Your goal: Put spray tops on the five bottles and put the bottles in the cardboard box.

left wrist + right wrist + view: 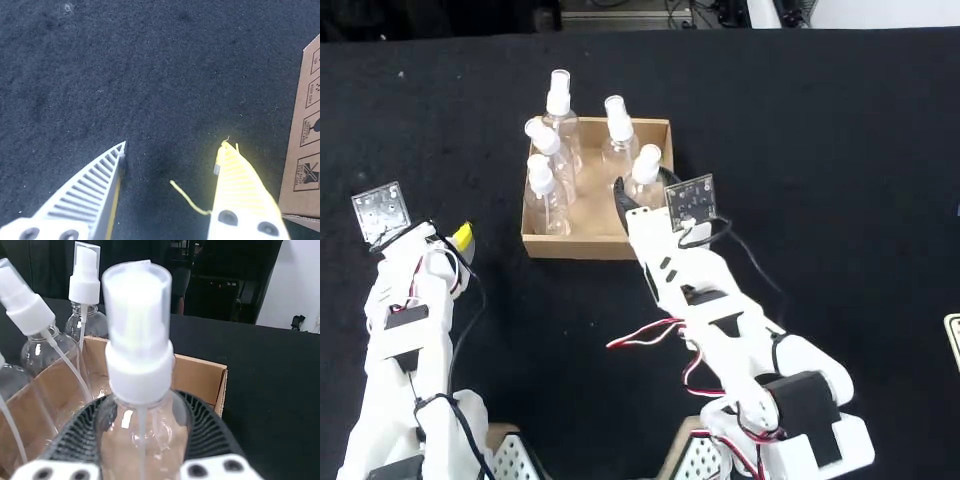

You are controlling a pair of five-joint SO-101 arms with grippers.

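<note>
The cardboard box (pixel 592 243) stands at the table's far middle with several clear bottles inside, each with a white spray top. My right gripper (pixel 634 196) is at the box's front right corner, shut on the nearest bottle (pixel 646 174). In the right wrist view its black fingers (pixel 207 425) hug that bottle (pixel 137 435) just below the spray top (pixel 136 340). Four more capped bottles (pixel 82 310) (pixel 30 335) stand behind it and to its left inside the box (pixel 200 375). My left gripper (pixel 173 146) hangs open over bare black cloth, left of the box (pixel 305 140).
Black cloth (pixel 820 150) covers the whole table. The left arm (pixel 410 310) rests at the near left, the right arm's base (pixel 790 410) at the near middle. A pale object (pixel 953 335) pokes in at the right edge.
</note>
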